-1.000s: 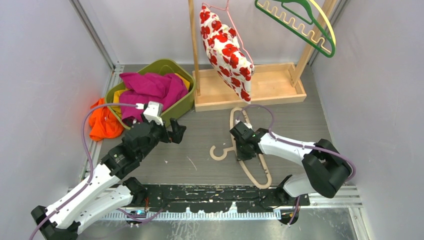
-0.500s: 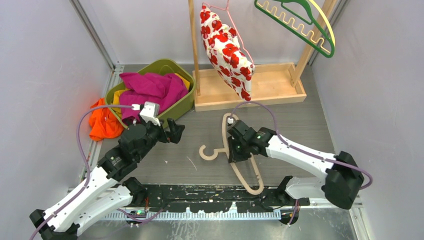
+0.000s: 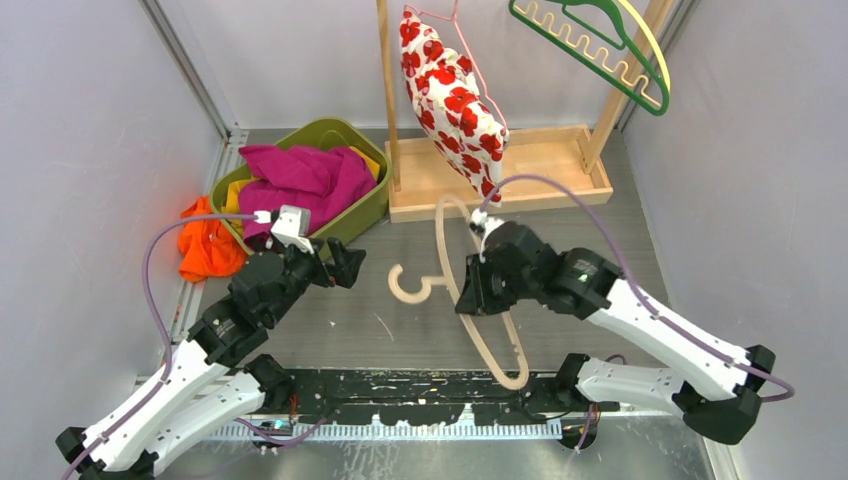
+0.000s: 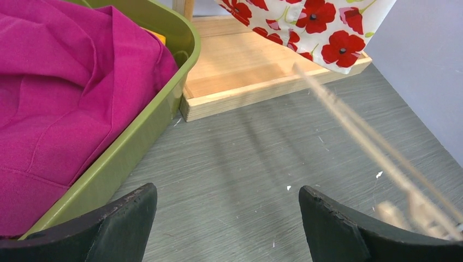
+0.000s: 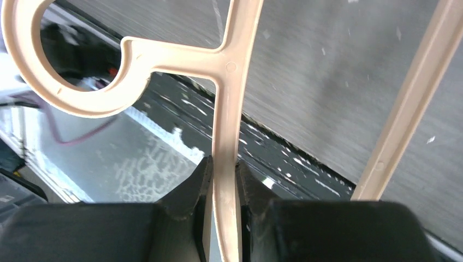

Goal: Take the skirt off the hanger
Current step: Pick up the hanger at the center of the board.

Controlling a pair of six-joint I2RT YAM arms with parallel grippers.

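Observation:
A white skirt with red poppies (image 3: 455, 100) hangs on a pink wire hanger (image 3: 470, 55) from the wooden rack; its hem shows in the left wrist view (image 4: 316, 27). My right gripper (image 3: 470, 295) is shut on a bare beige plastic hanger (image 3: 450, 270) and holds it lifted above the table; its jaws clamp the hanger's top bar (image 5: 225, 136) just below the hook. My left gripper (image 3: 345, 265) is open and empty, raised well above the table beside the green bin, with both fingertips (image 4: 125, 218) apart.
A green bin (image 3: 355, 215) with magenta cloth (image 3: 300, 175) stands at left, orange cloth (image 3: 205, 245) beside it. A wooden rack base (image 3: 560, 170) lies at the back, a green hanger (image 3: 600, 50) on its right post. Grey walls close in both sides.
My right arm has lifted the beige hanger off the table and swung it left and up. My left gripper has barely moved, still open.

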